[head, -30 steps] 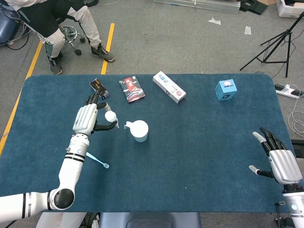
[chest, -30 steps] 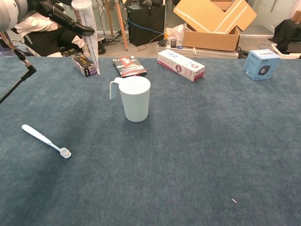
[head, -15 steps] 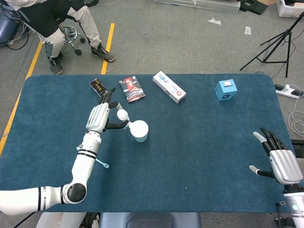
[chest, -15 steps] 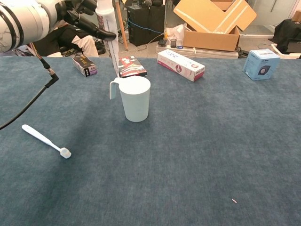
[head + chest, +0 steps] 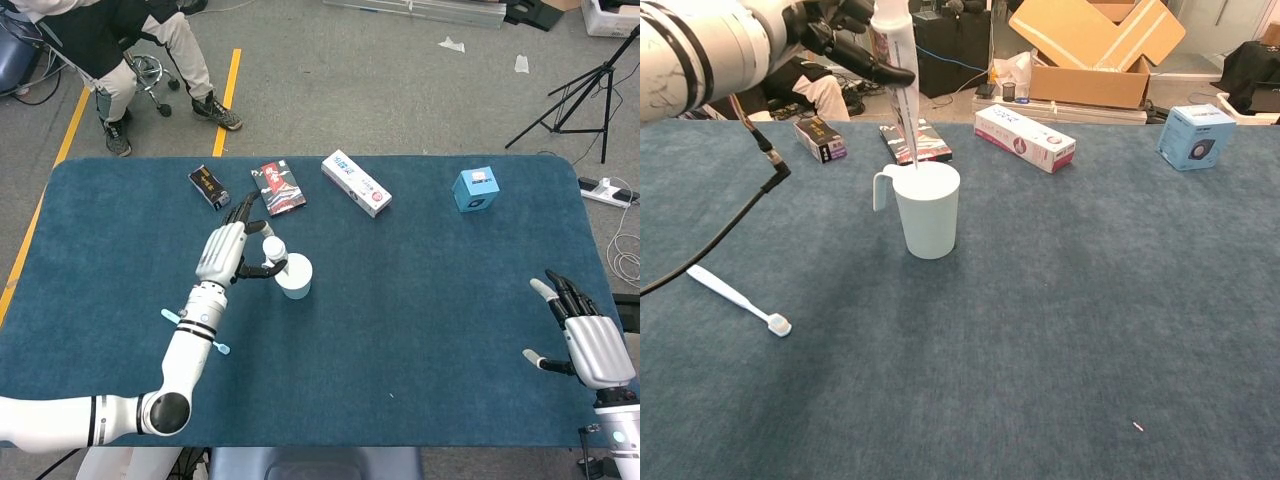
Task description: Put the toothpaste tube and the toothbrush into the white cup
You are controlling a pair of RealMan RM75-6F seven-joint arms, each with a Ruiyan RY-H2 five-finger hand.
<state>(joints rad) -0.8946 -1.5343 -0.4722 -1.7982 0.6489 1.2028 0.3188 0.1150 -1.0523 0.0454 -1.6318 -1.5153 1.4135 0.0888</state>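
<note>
My left hand (image 5: 229, 252) (image 5: 845, 35) holds the white toothpaste tube (image 5: 900, 85) (image 5: 272, 249) upright, cap up. The tube's flat lower end hangs at the near-left rim of the white cup (image 5: 928, 210) (image 5: 295, 277), just above its mouth. The cup stands on the blue table (image 5: 420, 290) with its handle toward the left. The toothbrush (image 5: 735, 297) (image 5: 196, 331), white with a pale blue head, lies flat on the cloth to the cup's left, partly under my left forearm in the head view. My right hand (image 5: 583, 340) rests open near the table's right front corner, holding nothing.
Along the far side lie a small dark box (image 5: 208, 186), a dark red packet (image 5: 279, 188), a white toothpaste carton (image 5: 356, 183) and a blue cube box (image 5: 476, 189). A person sits beyond the table's far left corner (image 5: 120, 40).
My left hand has carried the tube rightward from beside the small dark box to the cup's rim. The toothbrush, cup and right hand have stayed put.
</note>
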